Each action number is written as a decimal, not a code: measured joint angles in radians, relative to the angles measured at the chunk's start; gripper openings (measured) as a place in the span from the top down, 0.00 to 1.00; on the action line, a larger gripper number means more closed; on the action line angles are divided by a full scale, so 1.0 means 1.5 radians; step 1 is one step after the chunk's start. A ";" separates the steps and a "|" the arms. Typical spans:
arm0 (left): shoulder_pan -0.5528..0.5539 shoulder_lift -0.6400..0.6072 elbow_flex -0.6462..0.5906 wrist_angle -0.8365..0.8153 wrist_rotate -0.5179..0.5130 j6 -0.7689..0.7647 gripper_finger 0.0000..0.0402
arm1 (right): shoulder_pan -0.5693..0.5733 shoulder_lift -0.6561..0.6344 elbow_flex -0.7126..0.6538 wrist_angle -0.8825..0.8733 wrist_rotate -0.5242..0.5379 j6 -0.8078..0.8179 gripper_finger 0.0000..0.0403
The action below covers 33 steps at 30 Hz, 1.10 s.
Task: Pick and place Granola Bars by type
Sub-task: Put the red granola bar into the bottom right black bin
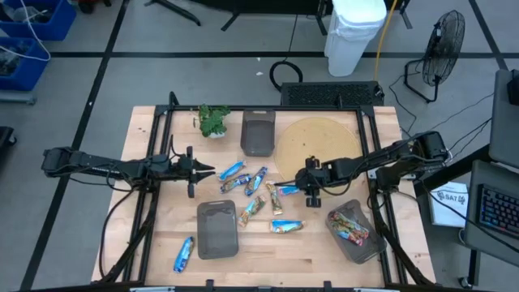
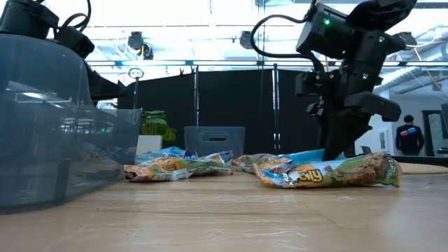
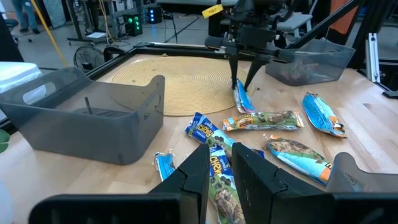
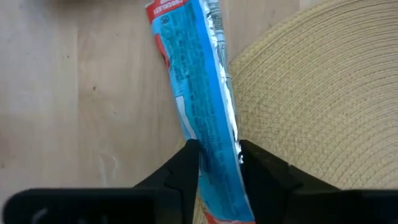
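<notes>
Several shiny wrapped granola bars lie loose mid-table, among them a blue one [image 1: 233, 170], a tan one [image 1: 254, 208] and a blue one alone near the front edge [image 1: 184, 253]. My right gripper [image 1: 308, 186] [image 4: 219, 163] points down at a blue bar [image 1: 289, 189] [image 3: 242, 102] by the round woven mat's edge and is closing on it. My left gripper [image 1: 209, 170] [image 3: 221, 171] hovers left of the pile, its fingers a narrow gap apart, touching nothing; a tan bar shows through the gap. My right gripper has the blue bar between its two fingers near one end [image 4: 217, 149], coming from above and pointing down, the fingers across the bar's width. The bar lies flat: the end between the fingers rests on the woven mat's rim [image 4: 298, 93], the other end [image 4: 180, 25] on the wood.
The grey bin at the right [image 1: 354, 231] holds several reddish bars. Two other grey bins stand empty, one at the far side [image 1: 258, 134] and one at the near side [image 1: 217, 229]. There is a small potted plant [image 1: 212, 120] at the far left. The woven mat [image 1: 316, 146] is bare.
</notes>
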 joint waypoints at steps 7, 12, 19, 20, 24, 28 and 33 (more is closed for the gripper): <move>0.000 0.000 0.000 0.000 0.000 0.000 0.82 | 0.000 0.000 0.000 0.000 -0.001 0.002 0.97; 0.000 0.000 0.000 0.000 0.000 0.000 0.82 | 0.000 0.000 0.000 0.000 -0.017 -0.001 0.98; 0.000 0.000 0.000 0.000 0.000 0.000 0.82 | 0.000 -0.025 -0.001 -0.002 -0.019 0.023 0.99; 0.000 0.000 0.000 0.000 0.000 0.000 0.82 | 0.000 -0.038 -0.001 -0.004 -0.019 0.024 0.99; 0.000 0.000 0.000 0.000 0.000 0.000 0.82 | 0.000 -0.109 -0.001 -0.004 -0.018 0.025 1.00; 0.000 0.000 0.000 -0.001 0.000 0.000 0.82 | 0.001 -0.199 -0.001 -0.006 -0.015 0.031 1.00; 0.000 0.000 0.000 -0.001 0.000 0.000 0.82 | 0.005 -0.306 -0.001 -0.045 0.035 0.051 1.00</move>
